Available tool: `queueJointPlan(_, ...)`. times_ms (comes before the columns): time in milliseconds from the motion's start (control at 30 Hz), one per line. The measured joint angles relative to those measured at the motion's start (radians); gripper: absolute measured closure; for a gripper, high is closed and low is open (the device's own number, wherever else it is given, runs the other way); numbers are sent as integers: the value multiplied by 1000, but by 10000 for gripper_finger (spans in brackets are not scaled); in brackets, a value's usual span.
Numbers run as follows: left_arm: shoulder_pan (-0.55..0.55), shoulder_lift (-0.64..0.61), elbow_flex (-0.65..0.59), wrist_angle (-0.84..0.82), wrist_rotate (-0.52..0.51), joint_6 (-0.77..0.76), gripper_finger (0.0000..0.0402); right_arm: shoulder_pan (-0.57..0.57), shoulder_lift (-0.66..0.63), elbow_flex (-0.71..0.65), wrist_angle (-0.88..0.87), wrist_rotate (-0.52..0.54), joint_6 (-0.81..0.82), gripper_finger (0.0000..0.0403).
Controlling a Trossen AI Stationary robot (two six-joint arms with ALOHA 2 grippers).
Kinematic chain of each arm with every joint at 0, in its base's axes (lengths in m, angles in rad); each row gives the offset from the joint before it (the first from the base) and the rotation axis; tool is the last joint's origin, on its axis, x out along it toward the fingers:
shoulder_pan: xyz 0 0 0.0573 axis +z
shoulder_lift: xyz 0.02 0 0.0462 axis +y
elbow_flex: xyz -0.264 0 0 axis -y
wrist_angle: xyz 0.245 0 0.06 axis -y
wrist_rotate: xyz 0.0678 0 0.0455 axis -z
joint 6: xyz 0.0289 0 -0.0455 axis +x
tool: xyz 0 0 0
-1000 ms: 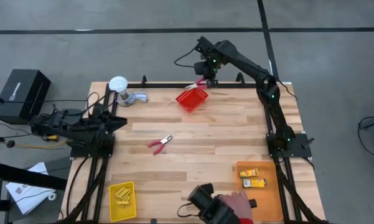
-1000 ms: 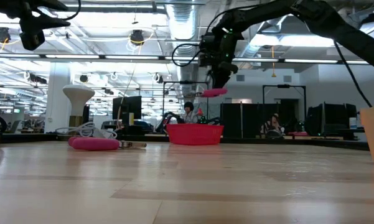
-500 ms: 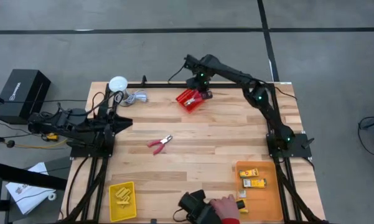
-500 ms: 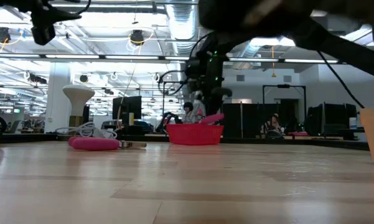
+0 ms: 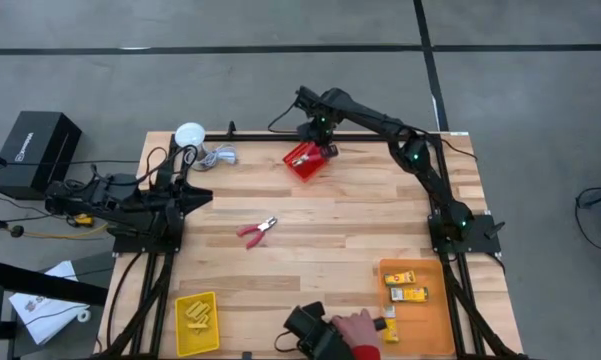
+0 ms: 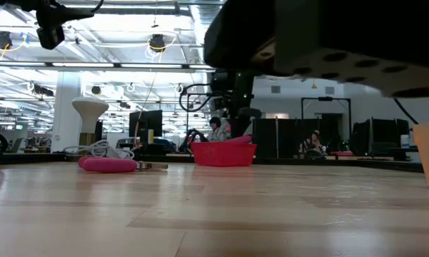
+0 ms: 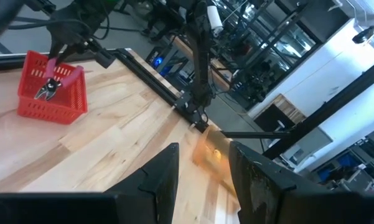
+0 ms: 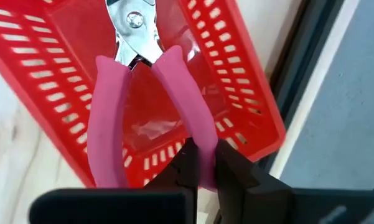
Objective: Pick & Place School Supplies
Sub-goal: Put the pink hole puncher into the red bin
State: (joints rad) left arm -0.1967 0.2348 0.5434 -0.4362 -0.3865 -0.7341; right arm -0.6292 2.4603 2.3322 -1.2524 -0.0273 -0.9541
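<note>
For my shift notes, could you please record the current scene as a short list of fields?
right gripper: shut on one handle of the pink-handled pliers, held over the red bin
left gripper: open, empty, waiting at the table's left side
second pliers: lying mid-table
orange bin: holds yellow boxes
yellow bin: holds small yellow pieces

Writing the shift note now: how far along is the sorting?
Partly done: yellow pieces lie in the yellow bin and small boxes in the orange bin. In hand: the right gripper, jaws shut on one pink handle of the cutters, holds them in the red bin, not yet released. Left: a second pair lies mid-table. The left gripper waits at the table's left edge.
</note>
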Motion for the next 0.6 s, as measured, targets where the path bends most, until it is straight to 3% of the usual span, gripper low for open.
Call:
queueJointPlan(433,0,0,0,12,-1,-3,266,-1,0,0,81,-32,1,382)
queueJointPlan(600,0,0,0,12,12,-3,266,0,0,0,108,-32,93,318)
